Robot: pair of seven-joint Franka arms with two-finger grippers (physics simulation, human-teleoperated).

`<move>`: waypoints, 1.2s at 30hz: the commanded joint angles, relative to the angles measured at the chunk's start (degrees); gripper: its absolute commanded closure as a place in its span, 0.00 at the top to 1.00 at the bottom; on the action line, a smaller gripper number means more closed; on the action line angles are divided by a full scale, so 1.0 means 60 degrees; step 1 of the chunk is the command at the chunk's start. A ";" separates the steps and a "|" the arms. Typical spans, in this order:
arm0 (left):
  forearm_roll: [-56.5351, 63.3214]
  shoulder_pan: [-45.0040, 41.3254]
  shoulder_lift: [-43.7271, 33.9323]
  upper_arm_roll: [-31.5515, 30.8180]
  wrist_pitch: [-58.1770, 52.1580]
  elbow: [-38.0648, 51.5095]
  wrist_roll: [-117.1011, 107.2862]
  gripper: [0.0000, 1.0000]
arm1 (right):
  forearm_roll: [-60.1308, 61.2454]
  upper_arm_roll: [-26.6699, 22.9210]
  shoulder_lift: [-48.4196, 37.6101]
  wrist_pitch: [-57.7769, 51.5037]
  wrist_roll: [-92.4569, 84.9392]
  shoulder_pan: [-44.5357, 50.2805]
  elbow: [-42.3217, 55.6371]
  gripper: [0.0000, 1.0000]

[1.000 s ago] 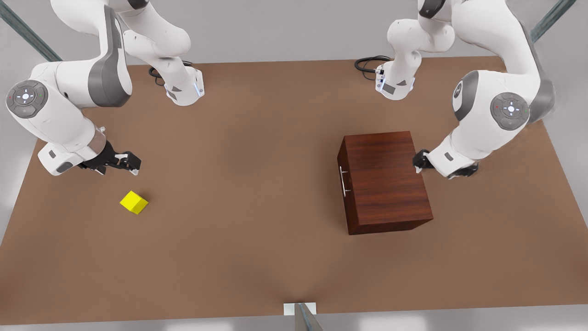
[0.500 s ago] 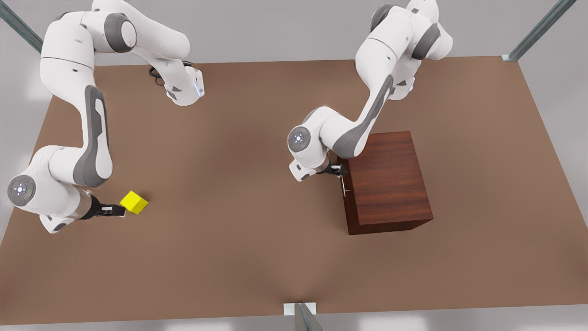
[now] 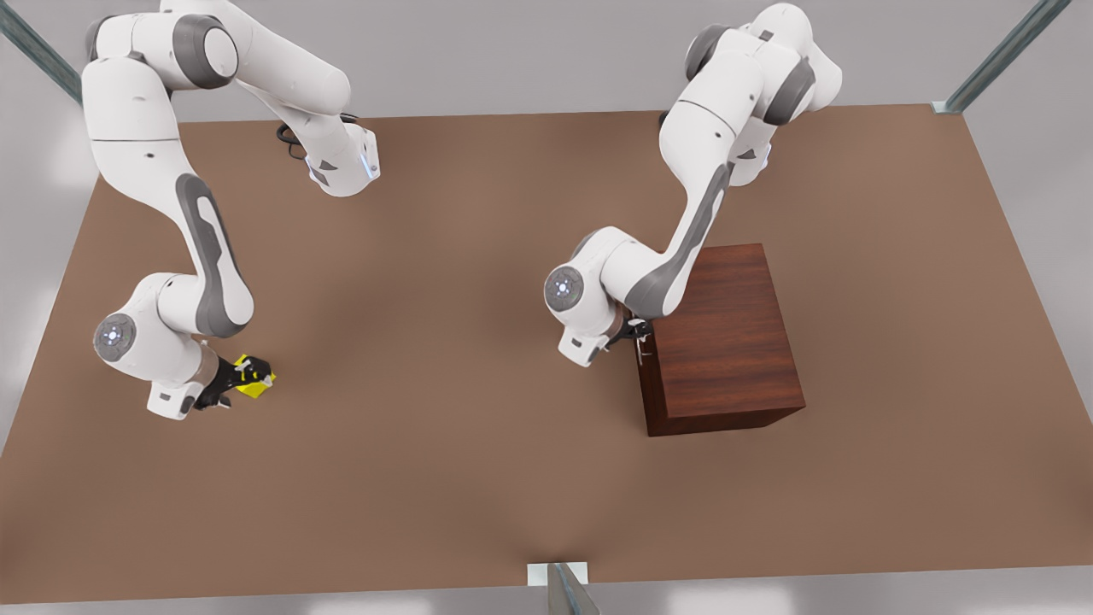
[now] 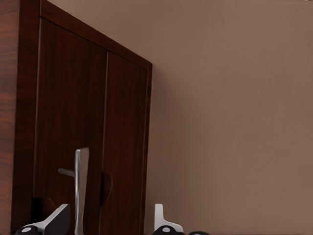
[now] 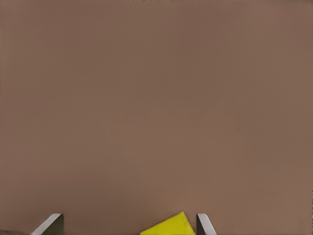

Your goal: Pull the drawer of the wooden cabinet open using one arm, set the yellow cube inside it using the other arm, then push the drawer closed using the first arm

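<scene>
We see the yellow cube [image 3: 254, 386] between our right gripper's [image 3: 248, 377] spread fingers, off-centre toward one fingertip; closing could nudge it askew. The drawer [image 4: 73, 142] handle [image 4: 80, 188] sits between our left gripper's [image 4: 110, 223] wide-open fingers; a shallow grip could slip when pulling.

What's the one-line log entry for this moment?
drawer shut | left gripper open around handle | right gripper open around cube on table
</scene>
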 commanded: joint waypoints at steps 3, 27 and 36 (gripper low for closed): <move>-0.0030 0.0009 0.0060 0.0001 0.0054 -0.0027 -0.2679 0.84 | -0.0619 -0.0003 0.0325 0.1046 -0.6284 -0.0046 -0.0037 1.00; -0.0206 -0.0401 0.0368 -0.0116 0.0216 0.0661 -0.2503 0.76 | -0.1967 0.0027 -0.0026 0.2160 -0.7090 -0.0793 -0.1707 1.00; -0.0191 -0.0416 0.0602 -0.0145 0.0391 0.1174 -0.2430 0.76 | -0.1952 0.0085 0.0018 0.2174 -0.6870 -0.0808 -0.2074 1.00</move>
